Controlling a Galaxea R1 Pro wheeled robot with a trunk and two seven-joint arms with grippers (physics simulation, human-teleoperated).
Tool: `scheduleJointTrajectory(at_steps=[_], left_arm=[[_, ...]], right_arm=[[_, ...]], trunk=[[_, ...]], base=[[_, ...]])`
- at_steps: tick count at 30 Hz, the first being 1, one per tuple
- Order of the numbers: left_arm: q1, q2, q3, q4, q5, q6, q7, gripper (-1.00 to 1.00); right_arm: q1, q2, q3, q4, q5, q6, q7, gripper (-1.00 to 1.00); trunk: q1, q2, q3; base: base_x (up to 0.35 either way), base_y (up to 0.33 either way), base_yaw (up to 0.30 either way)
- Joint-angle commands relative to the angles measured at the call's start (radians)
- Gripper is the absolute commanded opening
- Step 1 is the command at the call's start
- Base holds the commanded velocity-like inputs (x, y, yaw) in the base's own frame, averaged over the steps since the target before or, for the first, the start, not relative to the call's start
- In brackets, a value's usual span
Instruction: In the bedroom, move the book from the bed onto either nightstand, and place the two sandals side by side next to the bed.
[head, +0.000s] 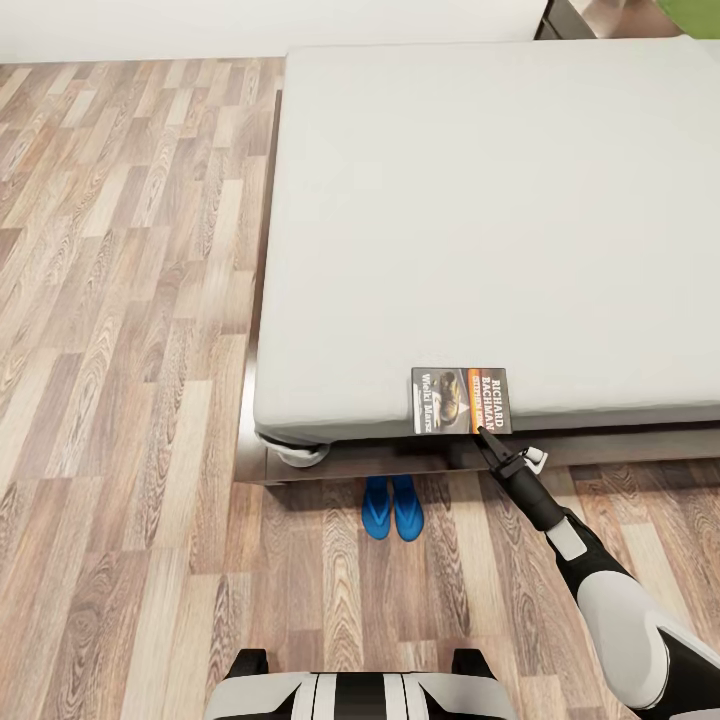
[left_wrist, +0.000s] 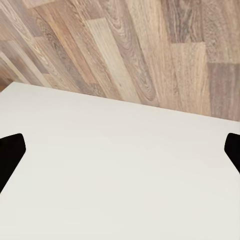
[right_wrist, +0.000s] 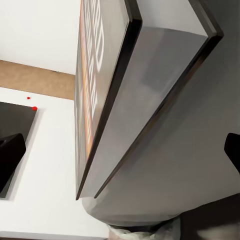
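The book (head: 461, 400) lies flat at the near edge of the bed (head: 480, 220), its cover up, its near edge about flush with the mattress edge. The right claw (head: 482, 432) reaches up from the floor side and its tip is at the book's near edge, just below the orange band. In the right wrist view the book (right_wrist: 100, 90) is seen edge-on against the mattress, very close, with the two dark fingertips (right_wrist: 10, 155) standing far apart at either side of the picture. So the right claw is apart and grips nothing; whether a tip already touches the book I cannot tell.

The two sandals (head: 392, 507) lie on the floor (head: 120, 400) just beside the bed's foot, side by side with a small gap between them, heels part under the frame. That half of the task looks done, or close to it.

The left claw (left_wrist: 120, 150) shows its fingertips wide apart, so it is open and empty. It looks down on a plain white surface with plank floor beyond; what that surface is I cannot tell.

The step in hand is, by my reading, the pickup of the book. The book is thin and flat on a soft mattress, so the next move calls for getting one finger under the overhanging or flush edge and the other on the cover, then closing. A push too far along the mattress would only slide the book away. After that it must go to a nightstand.
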Motion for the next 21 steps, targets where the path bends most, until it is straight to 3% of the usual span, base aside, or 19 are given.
scheduleJointTrajectory(at_steps=[1, 21], left_arm=[[0.0, 0.0, -0.009, 0.001, 0.009, -0.003, 0.001, 1.0], [0.0, 0.0, -0.009, 0.001, 0.009, -0.004, 0.001, 1.0]], right_arm=[[-0.001, 0.0, -0.002, 0.001, -0.002, 0.011, 0.003, 1.0], [-0.001, 0.0, -0.002, 0.001, -0.002, 0.011, 0.004, 1.0]], trunk=[[0.0, 0.0, 0.0], [0.0, 0.0, 0.0]], base=[[0.0, 0.0, 0.0], [0.0, 0.0, 0.0]])
